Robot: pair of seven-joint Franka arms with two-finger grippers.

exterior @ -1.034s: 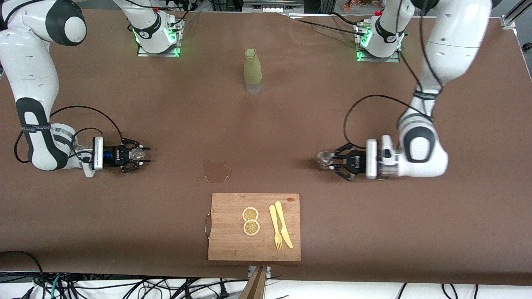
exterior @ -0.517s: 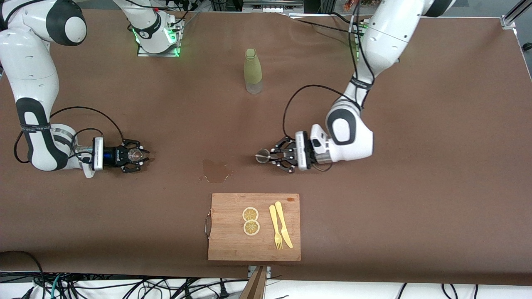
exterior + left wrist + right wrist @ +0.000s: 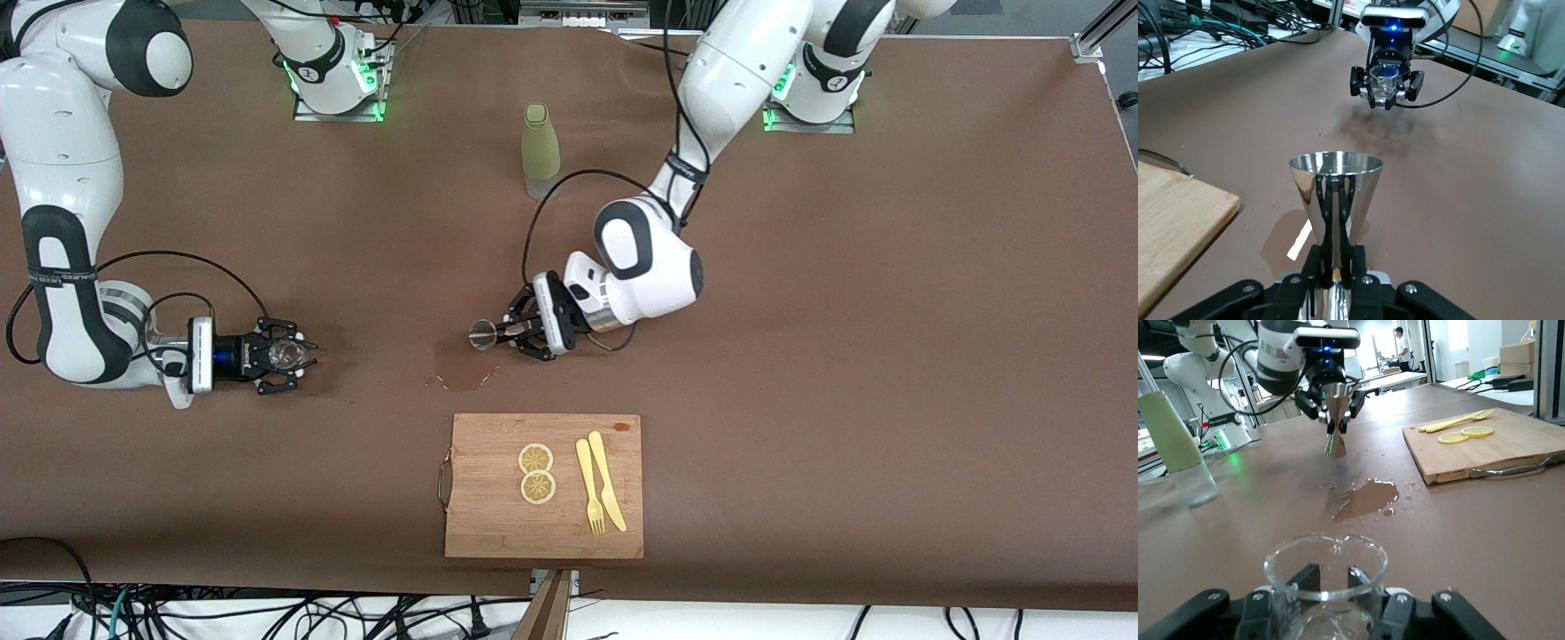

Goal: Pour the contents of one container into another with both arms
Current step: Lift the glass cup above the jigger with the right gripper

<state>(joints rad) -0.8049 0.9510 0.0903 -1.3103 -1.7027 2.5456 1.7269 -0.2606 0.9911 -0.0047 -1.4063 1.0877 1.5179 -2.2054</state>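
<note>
Carried inward since a second ago, the jigger [image 3: 484, 336] — clamped in the left tool [image 3: 508, 336] — now hangs over the worktop [image 3: 800, 356] beside a wet spill [image 3: 462, 366], while the right tool [image 3: 289, 356] grips the glass cup [image 3: 283, 354] well apart — meeting and pouring remain.

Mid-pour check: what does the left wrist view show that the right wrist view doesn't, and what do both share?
Only the left wrist view: the right claw shut on the glass cup, seen from outside, up off the table.
Only the right wrist view: the green bottle, lemon slices, the yellow fork, and the left claw shut on the jigger.
Both: the wet patch and the cutting board.
</note>
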